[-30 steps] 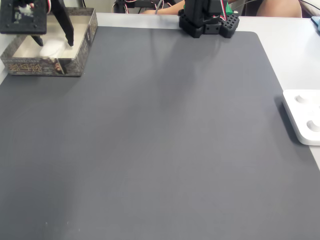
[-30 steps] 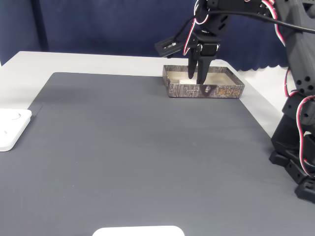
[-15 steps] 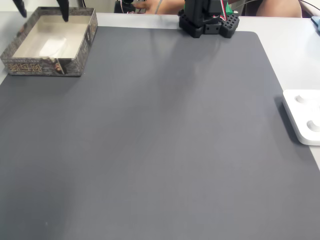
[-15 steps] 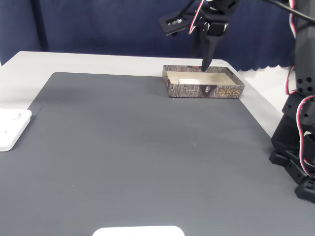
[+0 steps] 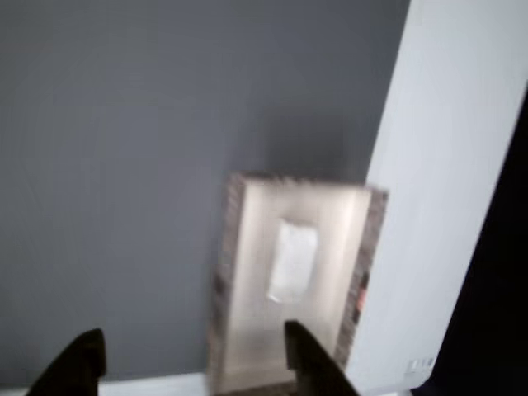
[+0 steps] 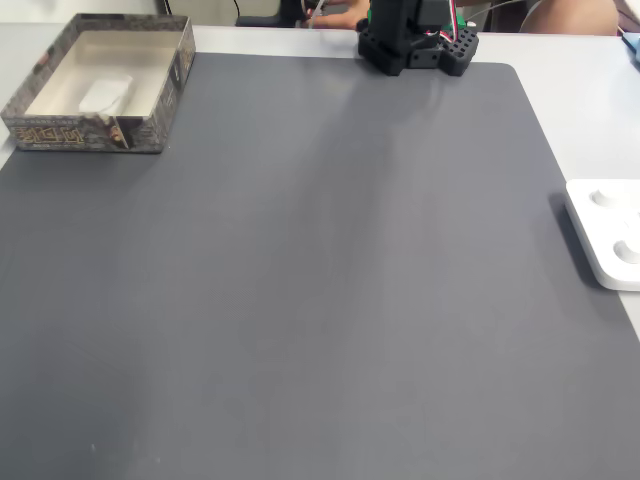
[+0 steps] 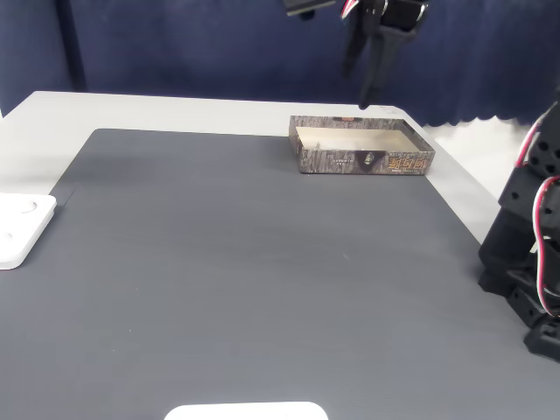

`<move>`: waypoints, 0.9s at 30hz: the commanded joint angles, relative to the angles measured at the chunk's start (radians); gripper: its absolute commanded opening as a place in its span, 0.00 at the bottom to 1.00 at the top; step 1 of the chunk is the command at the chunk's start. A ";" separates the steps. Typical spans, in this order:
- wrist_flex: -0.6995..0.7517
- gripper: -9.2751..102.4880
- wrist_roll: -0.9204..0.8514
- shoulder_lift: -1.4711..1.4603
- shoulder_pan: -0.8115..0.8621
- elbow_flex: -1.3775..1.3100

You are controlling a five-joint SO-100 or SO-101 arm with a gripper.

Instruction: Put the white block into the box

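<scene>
The white block point(image 6: 105, 93) lies flat on the pale floor of the box point(image 6: 96, 133), which sits at the mat's far left corner in a fixed view. The other view looks down on the block point(image 5: 293, 260) inside the box point(image 5: 228, 272), with my gripper point(image 5: 194, 367) open and its two dark fingertips point(image 5: 307, 363) well apart and empty. In a fixed view from the side my gripper point(image 7: 358, 89) hangs open high above the box point(image 7: 363, 160), clear of it.
A dark grey mat point(image 6: 320, 280) covers most of the table. The arm's black base point(image 6: 415, 42) stands at the mat's far edge. A flat white device point(image 6: 610, 235) lies at the right edge, and a white object point(image 7: 245, 411) sits at the near edge.
My gripper has risen out of the box and away from it, still open. The white block stays lying inside the box.
</scene>
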 commanded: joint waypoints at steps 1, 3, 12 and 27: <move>-0.020 0.33 -0.160 0.202 -0.155 0.083; -0.020 0.32 -0.227 0.250 -0.219 0.133; -0.094 0.26 -0.471 0.451 -0.515 0.477; -0.360 0.07 -1.039 0.793 -0.891 0.925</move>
